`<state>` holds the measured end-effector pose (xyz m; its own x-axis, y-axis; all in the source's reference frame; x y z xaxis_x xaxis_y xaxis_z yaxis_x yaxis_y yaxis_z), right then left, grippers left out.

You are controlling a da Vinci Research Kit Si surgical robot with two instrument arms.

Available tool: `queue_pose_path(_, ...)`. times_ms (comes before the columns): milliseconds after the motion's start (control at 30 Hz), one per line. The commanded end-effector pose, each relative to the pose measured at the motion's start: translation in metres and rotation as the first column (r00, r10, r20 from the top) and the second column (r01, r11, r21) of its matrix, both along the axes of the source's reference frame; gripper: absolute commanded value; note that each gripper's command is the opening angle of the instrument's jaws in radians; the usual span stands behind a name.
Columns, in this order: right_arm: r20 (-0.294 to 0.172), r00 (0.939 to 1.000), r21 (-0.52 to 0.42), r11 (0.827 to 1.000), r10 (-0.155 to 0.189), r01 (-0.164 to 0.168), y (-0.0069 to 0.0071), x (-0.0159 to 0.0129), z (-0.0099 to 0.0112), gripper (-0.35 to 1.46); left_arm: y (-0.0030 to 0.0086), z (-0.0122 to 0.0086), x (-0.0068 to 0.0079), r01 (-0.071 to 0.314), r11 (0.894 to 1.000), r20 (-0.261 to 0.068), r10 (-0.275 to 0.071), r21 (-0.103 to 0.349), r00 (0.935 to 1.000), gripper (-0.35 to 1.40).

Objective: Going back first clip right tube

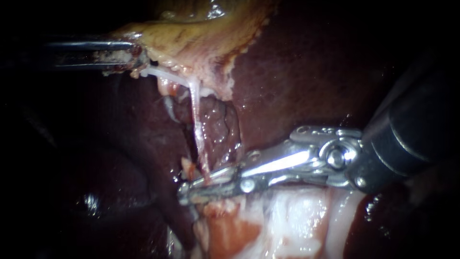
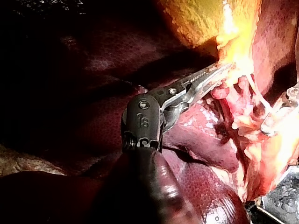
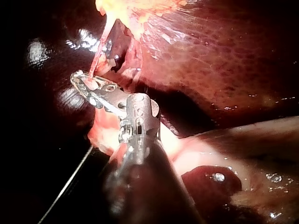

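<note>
- My right instrument (image 1: 199,183) has its jaws slightly parted, with the pale tube (image 1: 195,115) passing between them at its low end; I can make out no clip.
- My left instrument (image 1: 140,60) is clamped on the gallbladder (image 1: 191,38) edge, which I judge keeps the tube taut off the liver (image 1: 297,72).

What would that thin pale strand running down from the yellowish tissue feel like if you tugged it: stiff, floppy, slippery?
Probably floppy: the tube looks straight only because it's stretched taut below the gallbladder that the left instrument holds. Likely slippery, since it glistens wet. Probably fragile, being so thin.
</note>
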<state>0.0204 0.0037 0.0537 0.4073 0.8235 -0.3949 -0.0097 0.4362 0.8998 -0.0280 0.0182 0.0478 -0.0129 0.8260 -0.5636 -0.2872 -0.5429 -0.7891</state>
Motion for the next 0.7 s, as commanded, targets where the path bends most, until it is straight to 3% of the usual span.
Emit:
queue_pose_path(33, -0.014, 0.9998, 0.004, 1.0, 0.012, -0.012, -0.0001, 0.0, 0.0002, -0.15, 0.0, 0.0, 0.0, 0.0, 1.0, 0.0, 0.0, 0.0, 1.0, -0.35)
queue_pose_path(133, -0.044, 0.9988, -0.013, 1.0, 0.022, -0.022, -0.0003, 0.0003, 0.0008, 0.32, 0.0, 0.0, 0.0, 0.0, 1.0, 0.0, 0.0, 0.0, 1.0, -0.35)
queue_pose_path(167, -0.049, 0.9986, -0.018, 1.0, 0.022, -0.023, -0.0003, 0.0005, 0.001, 0.38, 0.0, 0.0, 0.0, 0.0, 1.0, 0.0, 0.0, 0.0, 1.0, -0.35)
queue_pose_path(300, -0.055, 0.9982, -0.028, 0.999, 0.023, -0.025, -0.0007, 0.0005, 0.0022, 0.45, 0.0, 0.0, 0.0, 0.0, 1.0, 0.0, 0.0, 0.0, 1.0, -0.35)
queue_pose_path(400, -0.077, 0.997, -0.113, 0.994, 0.0, -0.009, -0.0012, 0.0004, 0.0034, 0.45, 0.0, 0.0001, 0.0, 0.0, 1.0, 0.0, 0.0, -0.001, 1.0, -0.35)
queue_pose_path(533, -0.056, 0.9968, -0.254, 0.966, -0.057, 0.041, -0.0017, 0.0001, 0.005, 0.49, 0.0, 0.0001, 0.0, 0.0, 1.0, 0.0, 0.0, -0.001, 1.0, -0.35)
queue_pose_path(600, -0.022, 0.9989, -0.341, 0.94, -0.042, 0.032, -0.0018, -0.0004, 0.0053, 0.5, -0.0001, 0.0002, 0.0, 0.0, 1.0, 0.0, 0.0, -0.001, 1.0, -0.35)
queue_pose_path(700, -0.022, 0.9983, -0.426, 0.904, -0.054, 0.039, -0.0016, -0.0018, 0.005, 0.5, -0.0001, 0.0002, 0.0, 0.0, 1.0, 0.0, 0.0, -0.001, 1.0, -0.35)
